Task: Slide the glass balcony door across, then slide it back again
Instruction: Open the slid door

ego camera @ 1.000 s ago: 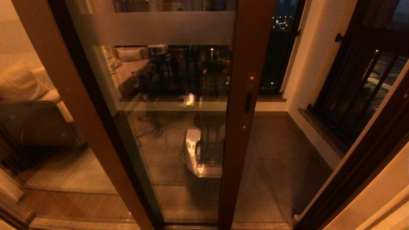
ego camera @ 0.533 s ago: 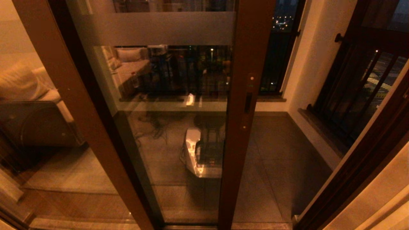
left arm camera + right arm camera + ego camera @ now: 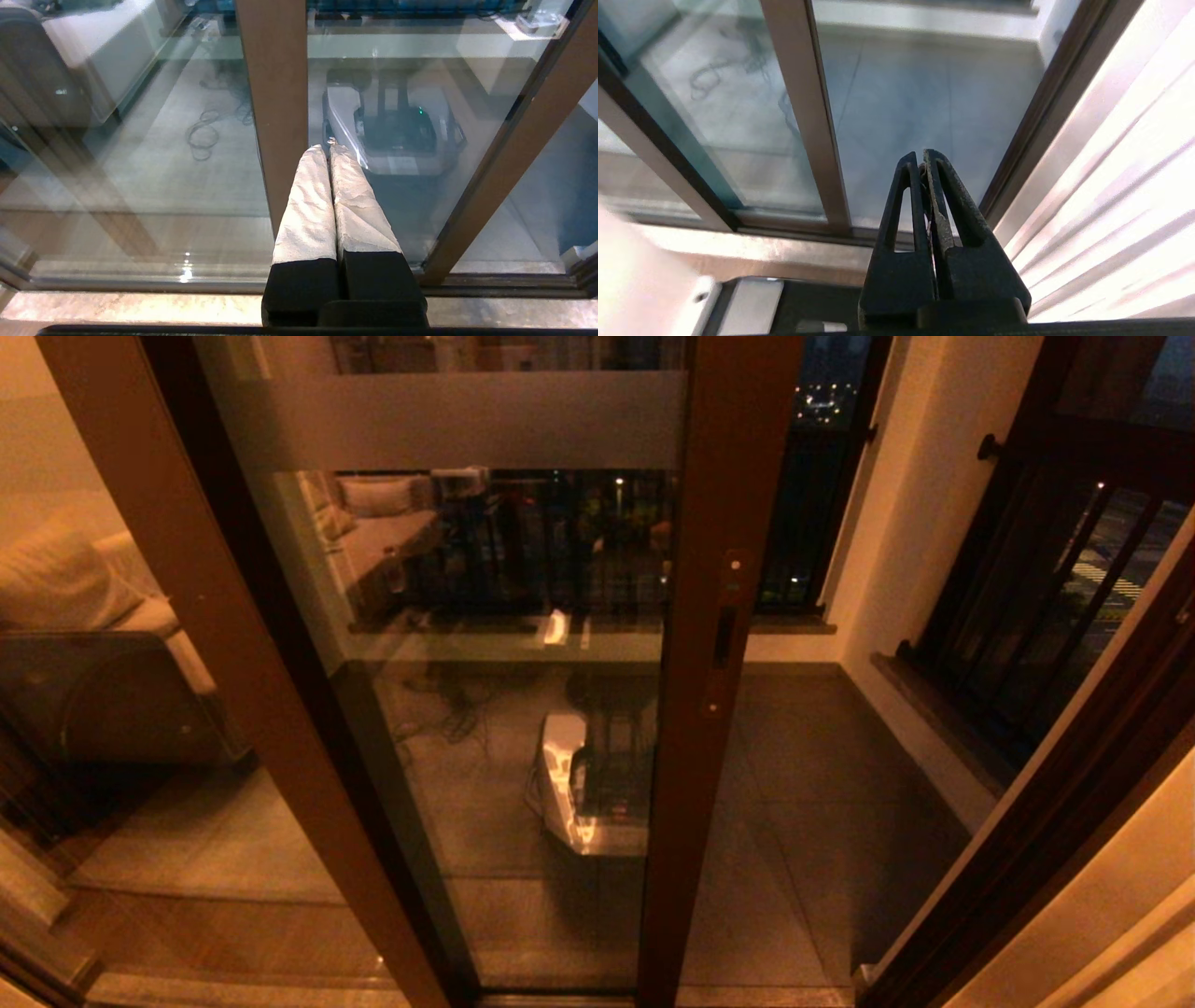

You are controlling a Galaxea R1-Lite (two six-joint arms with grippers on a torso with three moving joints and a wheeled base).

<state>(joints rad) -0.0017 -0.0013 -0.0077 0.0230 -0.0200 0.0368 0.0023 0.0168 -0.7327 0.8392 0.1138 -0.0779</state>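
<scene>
A: Nearest first; left gripper (image 3: 329, 150) hangs low before the sill, its wrapped fingers (image 3: 308, 205) pressed together on nothing; right gripper (image 3: 923, 161) likewise closed and empty, aimed at the open gap.

B: And the glass balcony door (image 3: 523, 709)?

A: Part-way across the opening; its stile (image 3: 719, 616) stands mid-frame, balcony floor (image 3: 822, 784) bare to its right; the handle slot (image 3: 724, 637) is untouched.

B: Risks?

A: My guess: a closed tip pushed against smooth wood may skid off the stile onto the glass; the slot is narrow, so a slightly off approach would miss it.

B: Views differ?

A: Head view alone shows the slot and the frosted band (image 3: 448, 420), no arms; wrist views alone show the grippers and the bottom track (image 3: 140, 280).
</scene>
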